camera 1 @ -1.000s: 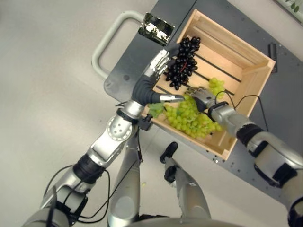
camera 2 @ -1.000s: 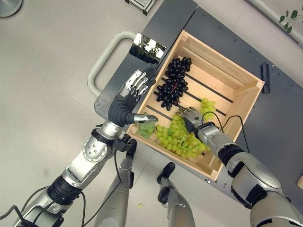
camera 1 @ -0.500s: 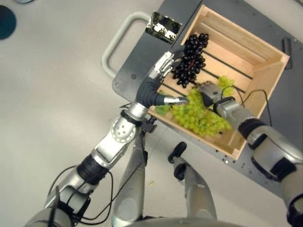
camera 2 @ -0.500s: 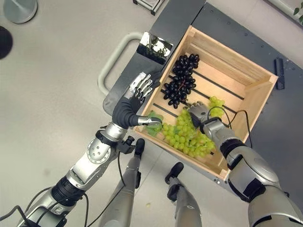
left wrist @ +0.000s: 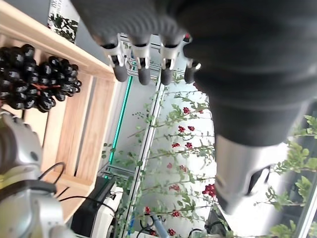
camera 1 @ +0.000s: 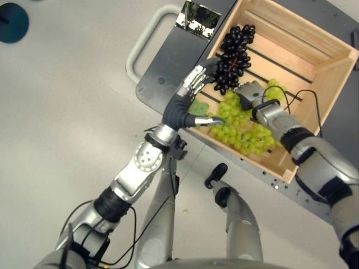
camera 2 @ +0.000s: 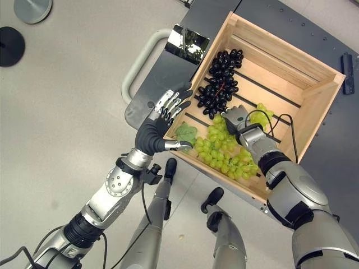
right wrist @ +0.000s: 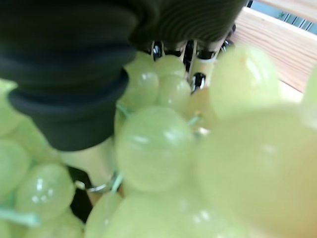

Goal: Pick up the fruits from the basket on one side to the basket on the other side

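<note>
Dark grey metal platform (camera 2: 168, 73) carries an open slatted wooden crate (camera 2: 291, 73). Inside: large bunch of green grapes (camera 2: 216, 151) near the front wall, smaller bunch of dark purple grapes (camera 2: 220, 84) toward the left wall. Right hand (camera 2: 238, 119) is buried in the green bunch; grip cannot be told. Left hand (camera 2: 162, 117), fingers straight and spread, hovers at the crate's left rim, empty. Step judged: grasping the green bunch. Next move calls for a secure hold, then lifting clear of the wall.

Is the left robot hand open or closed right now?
Open. The left robot hand has straight, spread fingers at the wooden crate's near edge, holding nothing, with its thumb pointing toward the green grapes.
</note>
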Tool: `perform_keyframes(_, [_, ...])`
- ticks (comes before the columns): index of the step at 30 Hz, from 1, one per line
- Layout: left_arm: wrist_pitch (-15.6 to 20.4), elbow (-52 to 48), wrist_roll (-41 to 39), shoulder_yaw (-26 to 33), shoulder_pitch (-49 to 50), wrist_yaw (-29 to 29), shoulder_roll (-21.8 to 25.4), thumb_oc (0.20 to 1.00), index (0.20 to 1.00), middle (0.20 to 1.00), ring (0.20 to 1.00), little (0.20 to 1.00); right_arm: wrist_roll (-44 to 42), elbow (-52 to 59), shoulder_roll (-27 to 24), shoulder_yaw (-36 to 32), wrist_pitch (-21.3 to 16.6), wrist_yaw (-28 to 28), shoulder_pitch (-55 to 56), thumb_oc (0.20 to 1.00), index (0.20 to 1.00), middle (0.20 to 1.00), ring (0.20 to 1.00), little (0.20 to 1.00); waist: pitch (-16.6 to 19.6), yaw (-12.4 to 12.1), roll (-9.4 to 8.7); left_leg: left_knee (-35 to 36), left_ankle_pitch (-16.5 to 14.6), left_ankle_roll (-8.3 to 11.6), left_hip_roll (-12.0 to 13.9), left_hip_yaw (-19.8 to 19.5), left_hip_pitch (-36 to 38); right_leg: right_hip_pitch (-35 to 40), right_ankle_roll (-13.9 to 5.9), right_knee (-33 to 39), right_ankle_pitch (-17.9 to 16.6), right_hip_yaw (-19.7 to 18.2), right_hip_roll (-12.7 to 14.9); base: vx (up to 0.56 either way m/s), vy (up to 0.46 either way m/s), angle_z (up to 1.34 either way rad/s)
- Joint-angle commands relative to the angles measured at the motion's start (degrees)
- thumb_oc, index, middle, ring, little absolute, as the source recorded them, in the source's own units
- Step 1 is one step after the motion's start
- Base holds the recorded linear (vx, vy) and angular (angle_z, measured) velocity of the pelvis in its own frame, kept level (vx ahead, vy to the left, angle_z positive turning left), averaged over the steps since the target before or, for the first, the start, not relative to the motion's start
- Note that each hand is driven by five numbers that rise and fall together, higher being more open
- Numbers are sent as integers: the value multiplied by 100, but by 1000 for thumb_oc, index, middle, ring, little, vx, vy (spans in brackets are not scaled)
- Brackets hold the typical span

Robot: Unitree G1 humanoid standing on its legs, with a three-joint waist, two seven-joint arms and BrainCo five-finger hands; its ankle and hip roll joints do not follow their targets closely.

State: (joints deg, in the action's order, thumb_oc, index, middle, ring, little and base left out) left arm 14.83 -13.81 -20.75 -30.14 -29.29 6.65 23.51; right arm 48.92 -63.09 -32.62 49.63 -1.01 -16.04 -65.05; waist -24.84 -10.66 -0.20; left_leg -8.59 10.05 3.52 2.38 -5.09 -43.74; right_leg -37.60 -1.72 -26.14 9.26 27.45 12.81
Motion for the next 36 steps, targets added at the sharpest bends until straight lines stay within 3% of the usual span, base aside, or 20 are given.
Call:
perform_keyframes(1, [210,-370,284,160,-304,0,-124,1000,1000,1000,1000,1000,410,-762,-101,432,337,702,679,200,200,200,200,200,-496,-139,164,-479,-757,161,7,139,44,571,-822,1325,-847,-134,180,0,0,0])
perform_keyframes(7, [187,-365,319,188,-295,59,-106,1000,1000,1000,1000,1000,73,-674,-39,198,360,579,672,200,200,200,200,200,-496,-45,119,-463,-781,153,30,209,172,633,-823,1348,-862,-163,185,0,7,1])
perform_keyframes(10, [177,-353,322,234,-266,92,-87,1000,1000,1000,1000,1000,-796,-652,96,-347,375,246,785,200,200,200,200,200,-496,-4,73,-403,-767,150,60,260,364,811,-831,1411,-884,-157,180,-27,12,0])
perform_keyframes(12, [175,-290,179,355,-139,117,-32,1000,1000,1000,1000,1000,-1952,-407,244,-1129,232,-194,1057,200,200,200,200,200,-496,49,-29,-279,-604,91,69,365,619,1063,-784,1559,-1056,-74,198,-65,6,-2])
perform_keyframes(13, [175,-292,177,348,-138,118,-27,1000,1000,1000,1000,1000,-1955,-403,244,-1136,233,-196,1065,200,200,200,200,200,-496,46,-34,-264,-593,89,66,365,627,1070,-784,1571,-1064,-72,198,21,-61,-2])
perform_keyframes(14, [177,-219,44,464,57,113,12,1000,1000,1000,1000,1000,-2699,-13,287,-1661,76,-449,1301,200,200,200,200,200,-496,95,-85,-174,-599,84,71,416,953,1355,-785,1616,-1069,-99,211,12,-34,0])
perform_keyframes(19, [263,-101,-461,829,600,-37,190,1000,1000,1000,1000,1000,-3164,1321,158,-2355,-116,-637,2139,200,200,200,200,200,-496,147,-248,37,-622,67,84,544,1832,2139,-800,1743,-1076,-115,265,46,-36,-2])
perform_keyframes(25, [215,-97,-505,863,922,-219,288,1000,1000,1000,1000,1000,-3272,1921,-93,-2832,-245,-582,2767,200,200,200,200,200,-462,121,-280,216,-637,18,75,546,2451,2743,-827,1892,-1085,-66,224,23,-13,-5])
perform_keyframes(32, [150,-236,-498,1011,1172,-358,452,1000,1000,1000,1000,1000,-3364,2897,32,-3379,-395,-587,3509,200,200,200,200,200,-27,247,-397,292,-704,-14,109,612,2739,2914,-812,1978,-1036,-172,140,22,-9,-4])
perform_keyframes(36, [94,-117,-495,1053,1341,-461,498,1000,1000,1000,1000,1000,-3893,3578,256,-3793,-619,-541,3857,200,200,200,200,200,263,361,-463,367,-698,-33,115,676,2941,3070,-813,2079,-1055,-225,79,61,-4,-13])
